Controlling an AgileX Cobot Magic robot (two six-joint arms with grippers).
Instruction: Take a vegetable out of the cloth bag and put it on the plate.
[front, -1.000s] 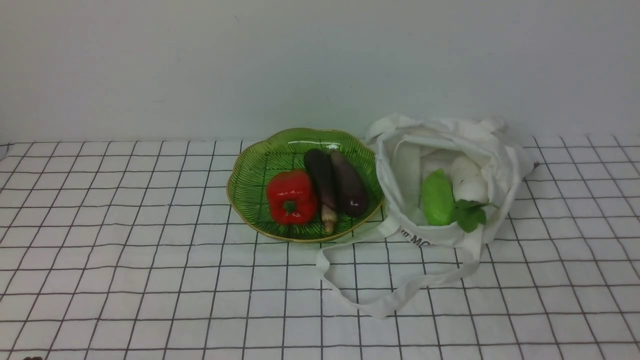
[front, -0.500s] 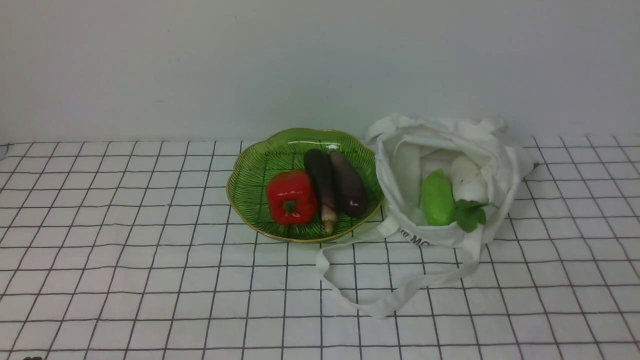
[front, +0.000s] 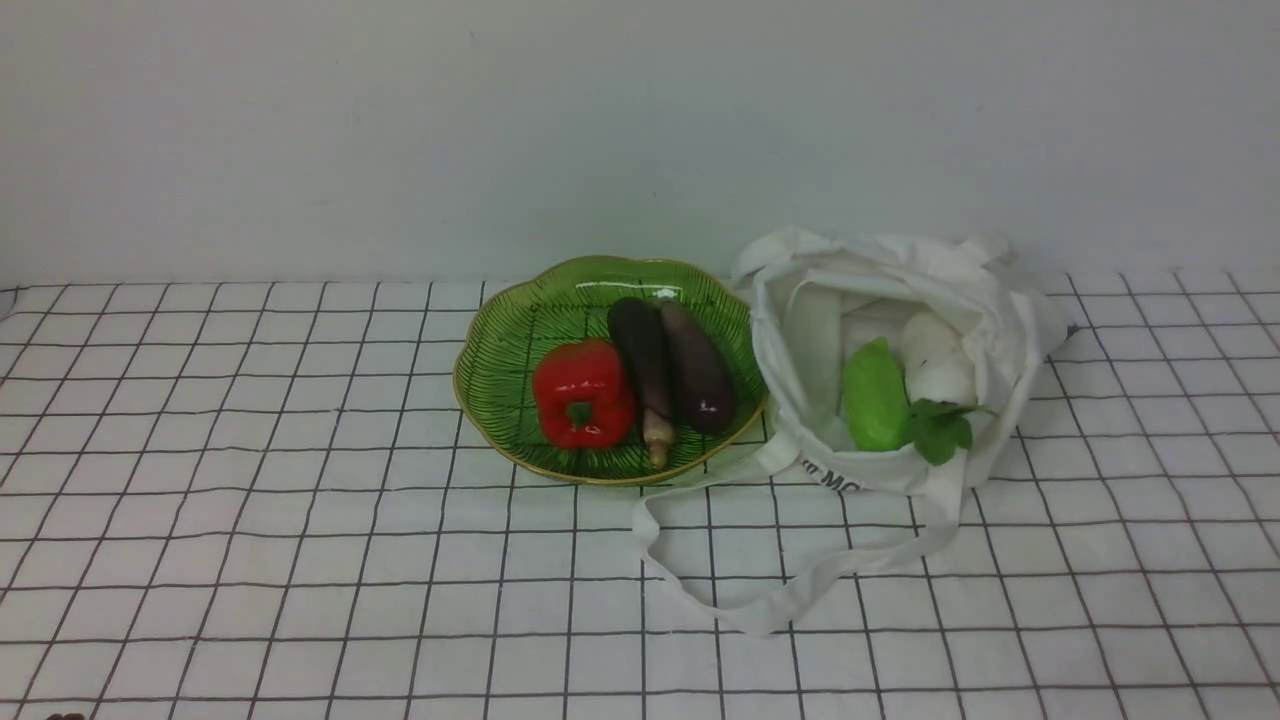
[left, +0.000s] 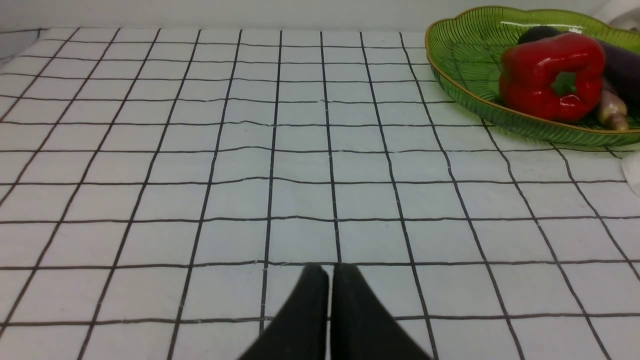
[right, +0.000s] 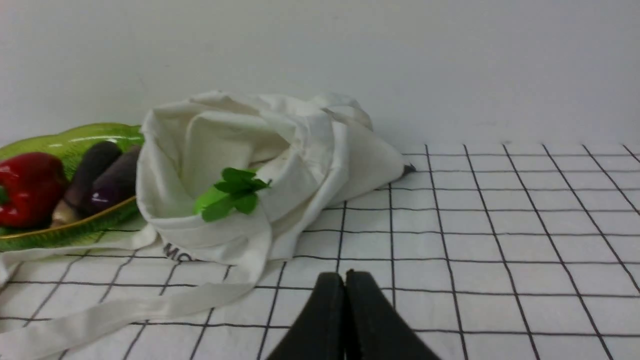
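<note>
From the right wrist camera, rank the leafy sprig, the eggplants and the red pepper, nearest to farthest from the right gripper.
1. Leafy sprig, at the cloth bag's mouth, nearest the right gripper.
2. Eggplants, on the plate's bag side.
3. Red pepper, beyond them, farthest.

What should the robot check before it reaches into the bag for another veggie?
1. Bag mouth open: ok. The cloth bag gapes toward the camera.
2. Vegetable reachable: ok. A green vegetable and a white vegetable lie in the opening, with a leafy sprig at the bag's front edge.
3. Room on the plate: ok. The plate holds a red pepper and two eggplants, with its left part bare.
4. Right gripper ready: not ok, fingers shut, must open first.
5. Left gripper: ok, shut over bare table.
6. Strap out of the way: cannot tell.
</note>
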